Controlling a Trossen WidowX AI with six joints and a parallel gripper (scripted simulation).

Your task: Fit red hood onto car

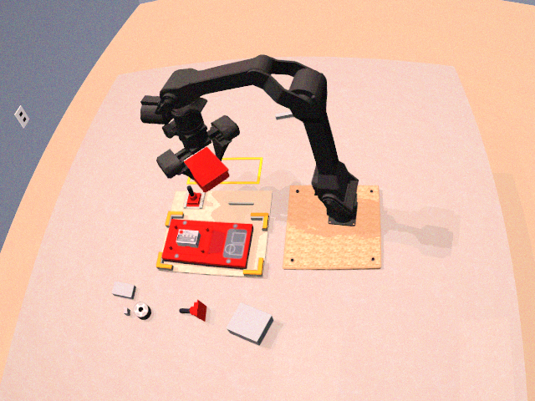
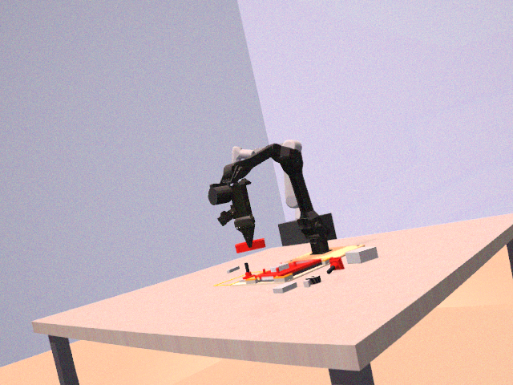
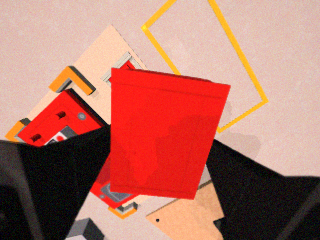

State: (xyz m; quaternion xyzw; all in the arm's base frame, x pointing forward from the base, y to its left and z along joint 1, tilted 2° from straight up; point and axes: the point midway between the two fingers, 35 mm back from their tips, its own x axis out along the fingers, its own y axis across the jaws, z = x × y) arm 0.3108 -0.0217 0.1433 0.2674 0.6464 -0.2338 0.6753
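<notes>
The tool (image 1: 196,165) grips the red hood (image 1: 206,169) by its sides, roof up, above the bench (image 1: 389,302) just behind the chassis (image 1: 207,242), presumably keeping its holes facing the pegs.

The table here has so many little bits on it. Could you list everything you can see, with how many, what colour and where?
Red flat-roofed hood shell: one, red, held in the air above the table, tilted.
Toy car chassis: one, red, in the jig.
Grey engine block: one, on the chassis.
Jig corner brackets: four, orange, around the chassis.
Outlined rectangle: one, yellow, behind the jig.
Flat blocks: two, grey, near the front.
Small ring-shaped wheel: one, silver and black, front left.
Small red pieces with black pegs: two, one in front, one by the jig.
Speckled base board: one, tan, under the arm.
Claw: one, black, shut on the hood.
</notes>
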